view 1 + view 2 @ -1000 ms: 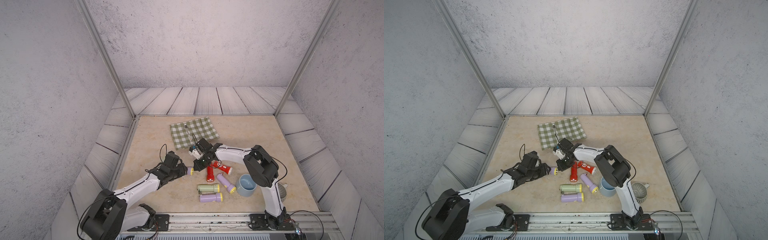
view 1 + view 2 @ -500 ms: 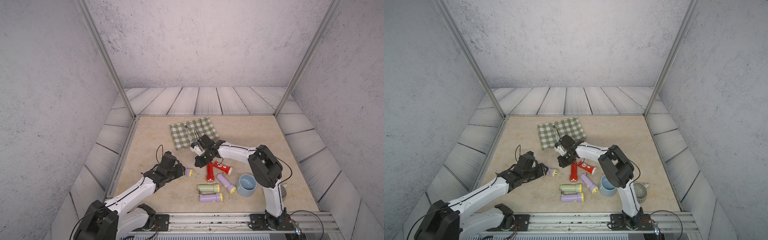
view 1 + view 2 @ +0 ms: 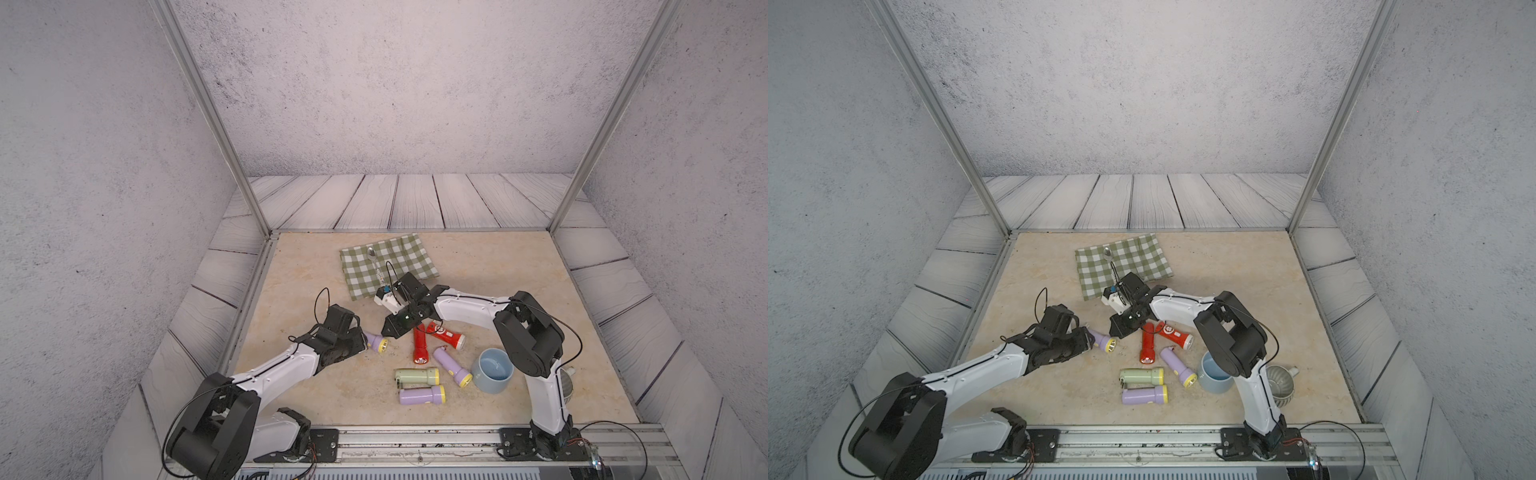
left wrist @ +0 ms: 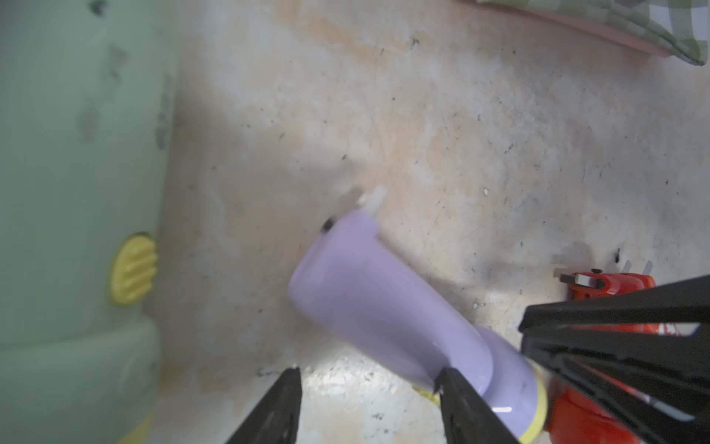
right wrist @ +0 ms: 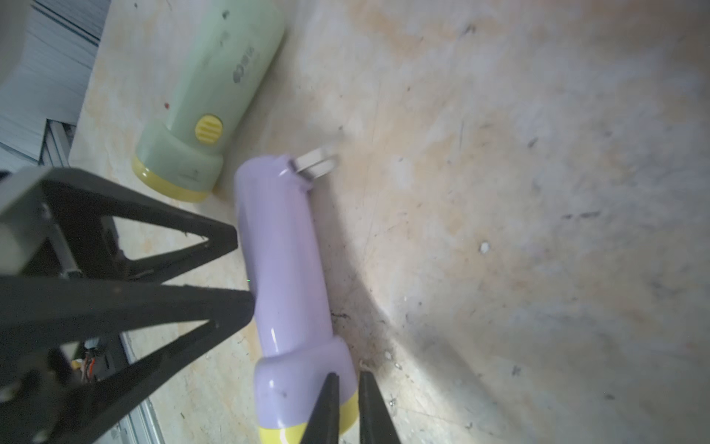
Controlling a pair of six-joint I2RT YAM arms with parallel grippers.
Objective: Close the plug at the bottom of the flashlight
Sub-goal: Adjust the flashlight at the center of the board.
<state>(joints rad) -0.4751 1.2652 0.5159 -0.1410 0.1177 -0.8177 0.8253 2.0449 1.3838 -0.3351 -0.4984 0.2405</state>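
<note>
we find the lilac flashlight point(image 3: 376, 343) flat on the tabletop point(image 3: 311, 291), nine o'clock of the red flashlight point(image 3: 419, 345), plug point(image 5: 315, 166) sticking out, left tool point(image 4: 368, 372) released beside it, right tool point(image 5: 348, 378) clenched empty; closing not yet done.

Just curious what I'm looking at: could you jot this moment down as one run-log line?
left pincer open beside purple flashlight | right pincer shut near its head | plug sticking out, not closed

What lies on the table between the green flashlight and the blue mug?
A purple flashlight lies slanted between the green flashlight and the blue mug, its yellow head nearest the mug; both top views show it.
</note>
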